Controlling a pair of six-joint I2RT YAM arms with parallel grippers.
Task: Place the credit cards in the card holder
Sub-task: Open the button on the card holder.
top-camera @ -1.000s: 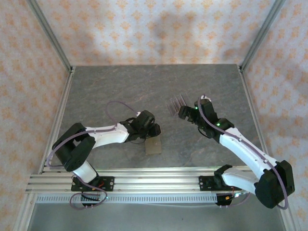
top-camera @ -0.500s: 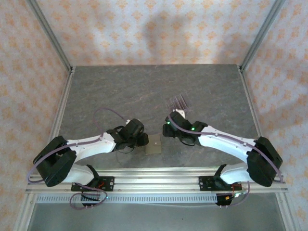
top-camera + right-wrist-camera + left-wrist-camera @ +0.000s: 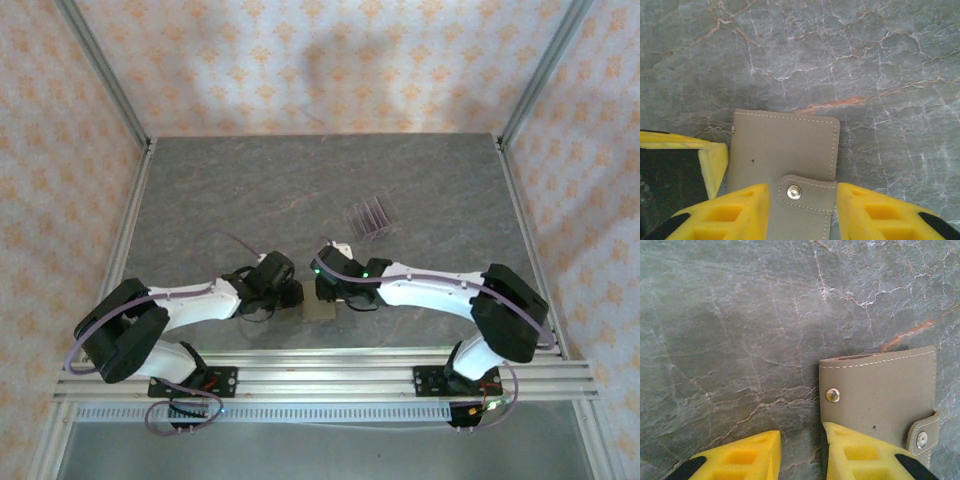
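Note:
The tan card holder [image 3: 785,145] lies flat and closed on the grey table, its snap strap buttoned. My right gripper [image 3: 802,192] stands over its right side. The jaws are apart and the strap tab sits between them, with a small gap on the left side. My left gripper [image 3: 800,437] is open over bare table, and its right finger [image 3: 865,452] overlaps the holder's [image 3: 880,390] left edge. From above, the holder [image 3: 320,311] sits between the left gripper [image 3: 290,298] and the right gripper [image 3: 326,290]. The credit cards [image 3: 368,214] stand dark and edge-on further back.
A clear slotted rack [image 3: 380,226] holds the cards behind and right of the grippers. Metal frame rails [image 3: 300,378] run along the near edge, and upright posts stand at the back corners. Patterned walls close in the table.
My right arm swung from the rack down to the card holder and its jaws narrowed around the strap. My left gripper slid nearer, to the holder's left edge, and closed slightly.

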